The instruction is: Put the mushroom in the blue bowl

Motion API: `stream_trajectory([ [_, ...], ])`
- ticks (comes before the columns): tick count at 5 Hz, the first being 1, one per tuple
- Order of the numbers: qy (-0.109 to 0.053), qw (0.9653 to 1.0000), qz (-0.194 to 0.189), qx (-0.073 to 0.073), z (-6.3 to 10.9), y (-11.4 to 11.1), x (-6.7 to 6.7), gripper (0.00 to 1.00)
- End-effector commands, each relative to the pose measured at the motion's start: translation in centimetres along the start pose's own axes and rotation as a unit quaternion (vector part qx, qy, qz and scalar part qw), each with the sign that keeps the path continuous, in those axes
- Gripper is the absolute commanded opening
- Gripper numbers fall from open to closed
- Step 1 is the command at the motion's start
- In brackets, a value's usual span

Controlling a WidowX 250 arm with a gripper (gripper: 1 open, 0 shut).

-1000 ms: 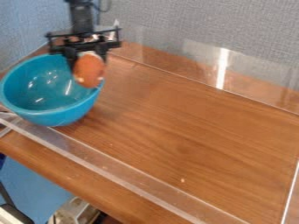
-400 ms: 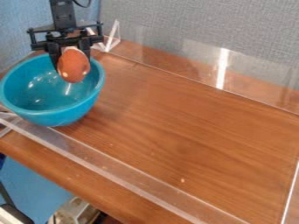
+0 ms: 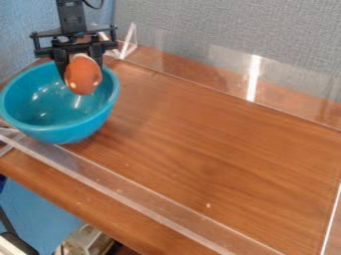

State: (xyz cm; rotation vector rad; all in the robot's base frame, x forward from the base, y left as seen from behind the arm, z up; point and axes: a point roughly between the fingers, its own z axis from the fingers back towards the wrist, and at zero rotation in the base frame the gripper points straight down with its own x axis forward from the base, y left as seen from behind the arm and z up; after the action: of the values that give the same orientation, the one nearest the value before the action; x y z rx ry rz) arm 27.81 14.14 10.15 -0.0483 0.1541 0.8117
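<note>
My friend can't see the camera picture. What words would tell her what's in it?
A robot gripper is shut on an orange-brown toy mushroom, holding it just above the inside of a big blue bowl. The bowl sits at the left end of a wooden table edged with clear plastic walls, in front of a grey wall.

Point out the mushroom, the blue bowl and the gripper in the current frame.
mushroom (image 3: 83, 74): camera view, on its orange-brown cap.
blue bowl (image 3: 60, 122): camera view, on its outer front wall.
gripper (image 3: 82, 62): camera view, between its fingertips.
</note>
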Motion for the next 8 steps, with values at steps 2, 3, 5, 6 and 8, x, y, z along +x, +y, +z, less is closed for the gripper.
stream_trajectory([
  [2, -0.034, 0.9993, -0.014, -0.007, 2.65, -0.34, -0.47, 0.00],
  [3, -0.033, 0.9992, -0.021, -0.006, 2.88, -0.47, -0.81, 0.00],
  [5, -0.032, 0.9992, -0.025, -0.005, 2.99, -0.49, -0.83, 0.00],
  [6, -0.031, 0.9992, -0.025, -0.003, 2.88, -0.46, -0.64, 0.00],
  [8, -0.030, 0.9992, -0.025, -0.001, 2.74, -0.31, -0.26, 0.00],
])
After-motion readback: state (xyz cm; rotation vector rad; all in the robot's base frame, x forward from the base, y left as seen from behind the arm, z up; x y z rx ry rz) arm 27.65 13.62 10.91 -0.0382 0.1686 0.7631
